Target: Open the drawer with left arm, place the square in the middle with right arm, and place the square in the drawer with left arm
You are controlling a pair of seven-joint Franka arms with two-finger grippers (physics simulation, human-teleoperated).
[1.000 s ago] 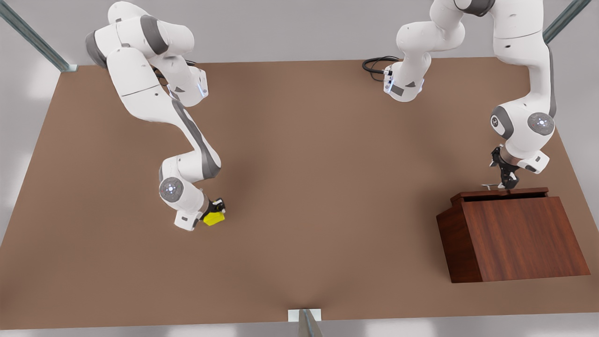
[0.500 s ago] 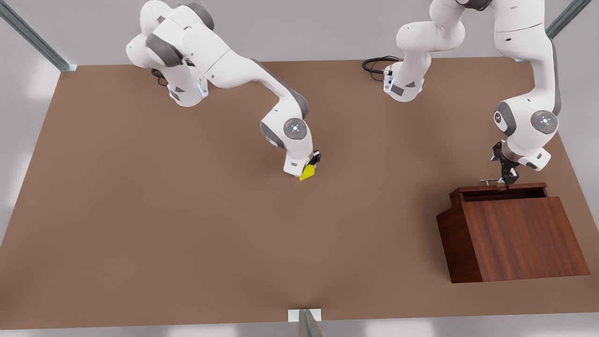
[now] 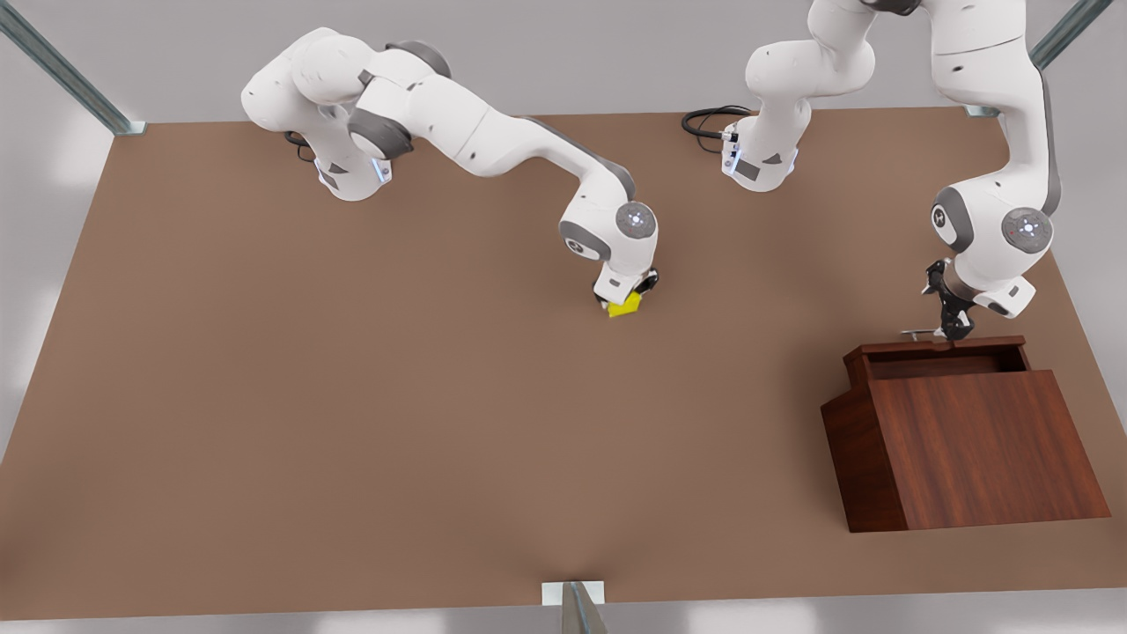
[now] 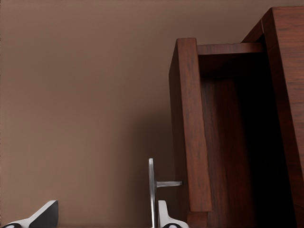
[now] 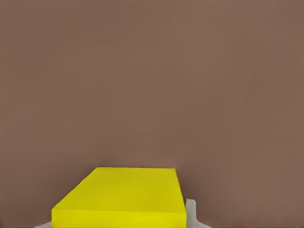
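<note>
The yellow square (image 3: 624, 306) sits between the fingers of my right gripper (image 3: 630, 298), which is shut on it near the middle of the brown tabletop (image 3: 493, 387). The right wrist view shows the square (image 5: 123, 197) close up over bare table. At the front view's right, the drawer (image 3: 938, 354) is partly pulled out of the top of the wooden cabinet (image 3: 968, 449). My left gripper (image 3: 949, 329) is at the silver handle (image 3: 920, 333). In the left wrist view the handle (image 4: 151, 190) stands between spread fingers (image 4: 164, 216), against one of them.
Both arm bases (image 3: 352, 172) stand along the table's far edge, with a black cable (image 3: 704, 119) by one of them. Metal frame posts (image 3: 577, 608) stand at the near edge and the corners.
My right arm carried the square from the front view's left to the table's middle. The drawer slid farther out of the cabinet as my left gripper drew back with the handle.
</note>
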